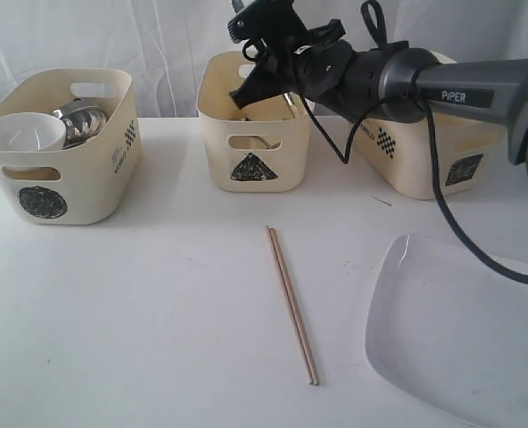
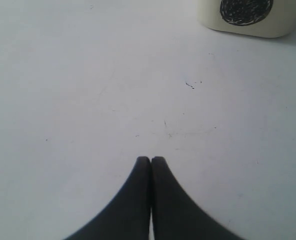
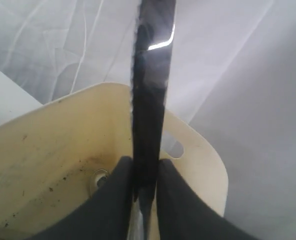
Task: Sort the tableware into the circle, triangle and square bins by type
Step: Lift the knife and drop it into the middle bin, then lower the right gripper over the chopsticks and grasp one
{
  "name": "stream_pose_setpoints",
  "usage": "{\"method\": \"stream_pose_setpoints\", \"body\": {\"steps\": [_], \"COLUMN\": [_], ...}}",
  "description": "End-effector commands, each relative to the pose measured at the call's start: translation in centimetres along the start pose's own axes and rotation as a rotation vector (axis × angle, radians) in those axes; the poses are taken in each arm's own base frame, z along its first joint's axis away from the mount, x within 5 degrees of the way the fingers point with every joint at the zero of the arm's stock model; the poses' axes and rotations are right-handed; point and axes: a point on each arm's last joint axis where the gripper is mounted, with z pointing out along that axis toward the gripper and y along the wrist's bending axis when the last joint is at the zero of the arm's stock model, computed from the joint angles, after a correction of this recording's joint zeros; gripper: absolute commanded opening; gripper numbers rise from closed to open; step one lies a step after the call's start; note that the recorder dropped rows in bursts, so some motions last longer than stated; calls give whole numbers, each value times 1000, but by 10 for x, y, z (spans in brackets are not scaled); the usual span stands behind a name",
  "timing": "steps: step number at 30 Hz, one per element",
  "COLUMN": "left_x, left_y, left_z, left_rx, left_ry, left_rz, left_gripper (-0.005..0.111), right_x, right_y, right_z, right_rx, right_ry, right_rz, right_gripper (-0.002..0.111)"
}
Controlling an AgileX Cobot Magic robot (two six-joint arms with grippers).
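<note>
Tan wooden chopsticks (image 1: pixel 292 305) lie as a touching pair on the white surface (image 1: pixel 139 303), near its middle. Their long axis runs from far left to near right, a little off straight away, with the near ends level and side by side. To their right, at the near right corner, the large white rounded-rectangle plate (image 1: pixel 451 330) lies flat, apart from them.

The left end effector (image 2: pixel 151 160) is clenched on nothing, its black fingers pressed together above bare surface. Beyond it, at far left, stands the cream circle-marked bin (image 1: pixel 86 183), holding a white bowl (image 1: pixel 21 134) at its near left side and a steel bowl (image 1: pixel 81 120) behind that.

At far middle stands the cream triangle-marked bin (image 1: pixel 219 152). The right end effector (image 3: pixel 145 162) reaches across from the right and hangs over it, grasping the grey metal knife (image 3: pixel 150 100). The blade is pinched flat between the two fingers, its long axis steeply upright across them. It points up above the gripper, serrated edge showing, tip cut off from view.

At far right the cream square-marked bin (image 1: pixel 416 174) is partly hidden behind the arm.
</note>
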Motion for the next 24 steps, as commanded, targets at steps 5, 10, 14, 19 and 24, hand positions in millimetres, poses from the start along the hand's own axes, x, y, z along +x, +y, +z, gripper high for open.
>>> {"method": "stream_pose_setpoints", "body": {"steps": [5, 10, 14, 19, 24], "left_x": [5, 5, 5, 5, 5], "left_y": [0, 0, 0, 0, 0], "left_z": [2, 2, 2, 2, 2], "left_rx": [-3, -3, -3, -3, -3], "left_ry": [27, 27, 27, 27, 27], "left_rz": [-6, -6, -6, -6, -6], "left_gripper": [0, 0, 0, 0, 0], "right_x": [-6, -8, -17, -36, -56], "right_y": [-6, -4, -2, -4, -8], "right_z": [-2, -4, -12, -29, -49], "right_rx": [33, -6, -84, -176, -246], "right_ry": [-25, -10, 13, 24, 22], "right_rz": [19, 78, 90, 96, 95], "right_gripper": [23, 23, 19, 4, 0]}}
